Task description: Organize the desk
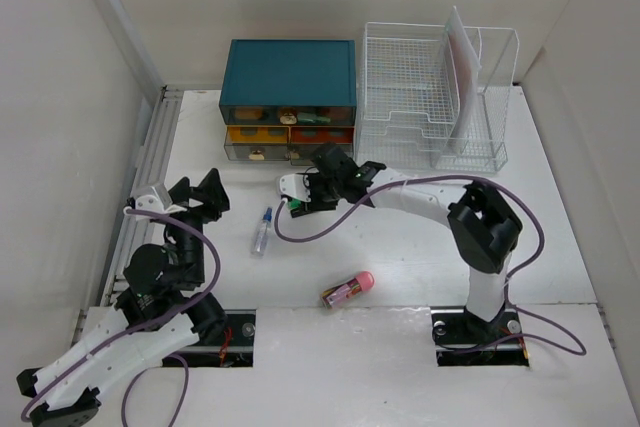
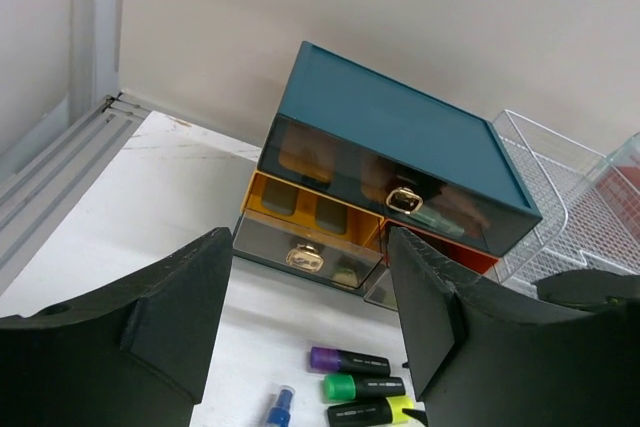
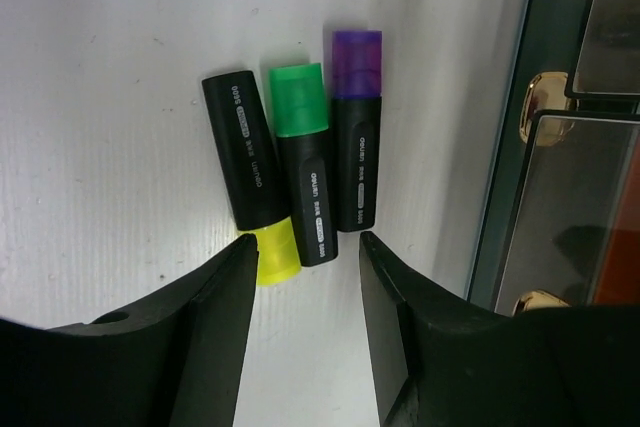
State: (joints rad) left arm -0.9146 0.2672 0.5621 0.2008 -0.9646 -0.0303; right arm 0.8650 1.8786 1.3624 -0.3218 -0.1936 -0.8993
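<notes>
**Two arms over the white desk, both sets of fingers parted and holding nothing**

The desk (image 1: 560, 247) spread from the arms' bases to the back wall and carried everything else. Nearest the bases, a pink-capped tube (image 1: 348, 290) lay on its side. A little farther and to the left, a small spray bottle (image 1: 262, 232) with a blue top lay flat. The left fingers (image 1: 203, 197) hovered left of that bottle, spread wide and empty, facing the drawers. The right fingers (image 1: 303, 197) hung just above three highlighters (image 3: 305, 177) lying close side by side, capped yellow, green and purple, and gripped none of them. Just behind those stood the teal drawer box (image 1: 290, 72). The white wire rack (image 1: 410, 77) was beside it on the right, with a pale sheet (image 1: 462, 67) upright inside.
</notes>
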